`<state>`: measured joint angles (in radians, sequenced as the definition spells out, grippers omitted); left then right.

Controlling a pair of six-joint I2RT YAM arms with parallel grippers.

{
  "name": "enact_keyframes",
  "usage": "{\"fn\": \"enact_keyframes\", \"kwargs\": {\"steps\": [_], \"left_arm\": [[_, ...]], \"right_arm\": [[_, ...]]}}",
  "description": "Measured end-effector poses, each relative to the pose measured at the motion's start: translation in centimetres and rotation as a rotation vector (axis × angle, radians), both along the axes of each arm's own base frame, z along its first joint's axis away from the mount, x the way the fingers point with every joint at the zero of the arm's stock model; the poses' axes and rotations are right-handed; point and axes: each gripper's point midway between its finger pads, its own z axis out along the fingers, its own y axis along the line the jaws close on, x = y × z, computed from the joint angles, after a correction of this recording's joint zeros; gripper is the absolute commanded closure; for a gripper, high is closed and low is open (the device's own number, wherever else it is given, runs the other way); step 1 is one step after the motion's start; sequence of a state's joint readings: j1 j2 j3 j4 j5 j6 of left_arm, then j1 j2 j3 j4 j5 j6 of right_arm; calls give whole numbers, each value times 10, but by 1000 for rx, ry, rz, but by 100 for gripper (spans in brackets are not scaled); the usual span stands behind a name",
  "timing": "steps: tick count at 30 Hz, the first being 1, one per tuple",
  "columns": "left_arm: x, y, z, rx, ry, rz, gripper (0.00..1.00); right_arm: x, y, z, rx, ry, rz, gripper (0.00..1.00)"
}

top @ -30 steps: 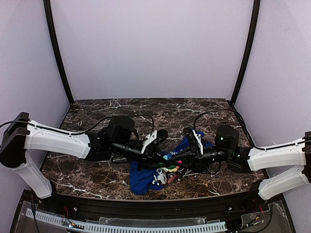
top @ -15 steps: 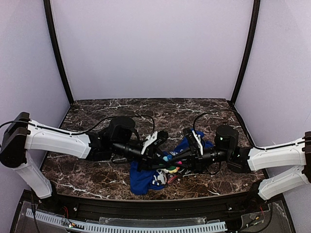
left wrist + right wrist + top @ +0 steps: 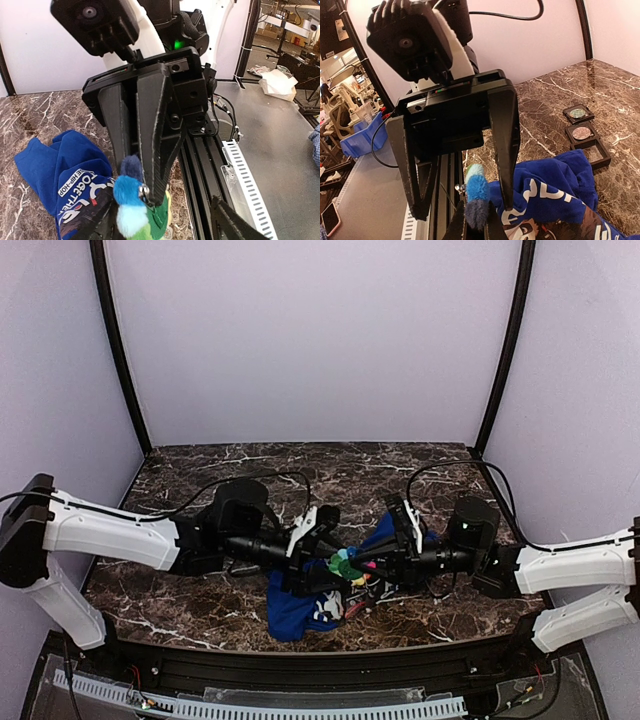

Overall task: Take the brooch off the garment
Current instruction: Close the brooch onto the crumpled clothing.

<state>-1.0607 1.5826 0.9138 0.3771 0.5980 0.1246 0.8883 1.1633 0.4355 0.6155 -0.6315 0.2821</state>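
Right pincer [image 3: 150, 194]: pressed together, pinching the fuzzy brooch [image 3: 131, 202].
Left pincer [image 3: 464, 202]: spread wide, one finger on either side of the brooch.
Brooch place: between both pincers, just above the blue garment [image 3: 292, 612].
Step advice: draw the brooch away slowly and watch whether the cloth rises with it.
Desk [image 3: 430, 468]: dark veined marble, with small square trays [image 3: 583, 134] beyond the garment.
Room: pale lilac walls, black corner posts.

Soft, even light fills the overhead view: pale walls [image 3: 320, 340] bright, the dark veined marble desk [image 3: 180, 600] dim, the black corner posts [image 3: 115, 340] bowed by lens distortion. In the left wrist view the fluffy blue-and-green brooch [image 3: 131, 200], close to the lens, looks slightly blurred.
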Motion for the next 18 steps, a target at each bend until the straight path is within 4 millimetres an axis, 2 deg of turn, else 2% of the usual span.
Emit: {"fn": "enact_keyframes", "kwargs": {"steps": [5, 10, 18], "left_arm": [[3, 10, 4, -29, -31, 52, 13], [13, 17, 10, -45, -45, 136, 11], [33, 27, 37, -71, -38, 281, 10]], "right_arm": [[5, -4, 4, 38, 9, -49, 100], [11, -8, 6, 74, 24, -103, 100], [17, -9, 27, 158, 26, -133, 100]]}}
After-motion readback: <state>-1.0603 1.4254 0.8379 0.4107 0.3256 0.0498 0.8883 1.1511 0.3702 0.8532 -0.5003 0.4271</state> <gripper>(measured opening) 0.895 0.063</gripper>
